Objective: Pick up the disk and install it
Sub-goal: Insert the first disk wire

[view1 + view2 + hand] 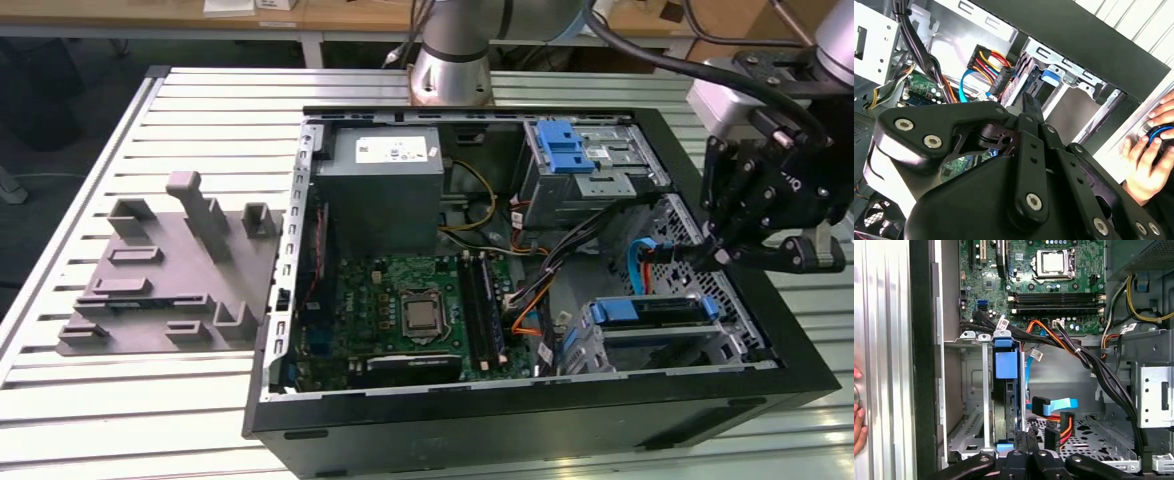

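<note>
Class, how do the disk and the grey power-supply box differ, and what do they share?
The disk is slim; the power-supply box is far bulkier. The disk has blue rails; the box is grey with a white sticker. The disk sits near the gripper; the box lies far from it. Both are inside the computer case.

Gripper (731, 255): matt black links, bright metal screw heads.
Disk (1004, 390): dark body in glossy blue plastic rails.
Drive cage (971, 390): bare, dull silver sheet metal.
Computer case (534, 430): matt black shell.
Motherboard (414, 310): green board, shiny metal socket.
Table (80, 400): ribbed, pale satin metal.
Fixture (174, 270): matt grey plastic.
</note>
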Robot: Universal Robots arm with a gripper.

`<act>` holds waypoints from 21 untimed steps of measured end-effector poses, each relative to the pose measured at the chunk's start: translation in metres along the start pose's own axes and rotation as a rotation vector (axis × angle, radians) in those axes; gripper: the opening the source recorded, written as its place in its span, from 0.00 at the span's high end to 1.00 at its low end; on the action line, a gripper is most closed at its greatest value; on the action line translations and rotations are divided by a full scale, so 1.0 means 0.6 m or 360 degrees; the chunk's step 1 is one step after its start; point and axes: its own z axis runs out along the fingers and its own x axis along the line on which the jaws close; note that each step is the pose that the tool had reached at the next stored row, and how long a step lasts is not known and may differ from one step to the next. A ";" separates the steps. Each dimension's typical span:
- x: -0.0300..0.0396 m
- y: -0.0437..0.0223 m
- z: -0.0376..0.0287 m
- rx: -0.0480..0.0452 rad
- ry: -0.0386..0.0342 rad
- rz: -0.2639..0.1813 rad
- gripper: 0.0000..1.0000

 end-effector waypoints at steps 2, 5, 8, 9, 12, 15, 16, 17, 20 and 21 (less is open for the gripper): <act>-0.002 0.000 0.000 0.0000 0.0001 0.0000 0.89; -0.002 0.000 0.000 0.0000 0.0001 0.0000 0.89; -0.003 0.000 0.000 0.0000 0.0001 0.0000 0.89; -0.003 0.000 0.000 0.0000 0.0001 0.0000 0.89; -0.003 0.000 -0.001 0.0000 0.0001 0.0000 0.89; -0.005 0.000 -0.003 0.0000 0.0001 0.0000 0.89; -0.005 0.000 -0.004 0.0000 0.0001 0.0000 0.89; -0.006 0.001 -0.005 0.0000 0.0002 0.0000 0.89; -0.010 0.001 -0.005 0.0001 0.0007 0.0000 0.89; -0.013 0.001 -0.005 0.0001 0.0007 0.0000 0.89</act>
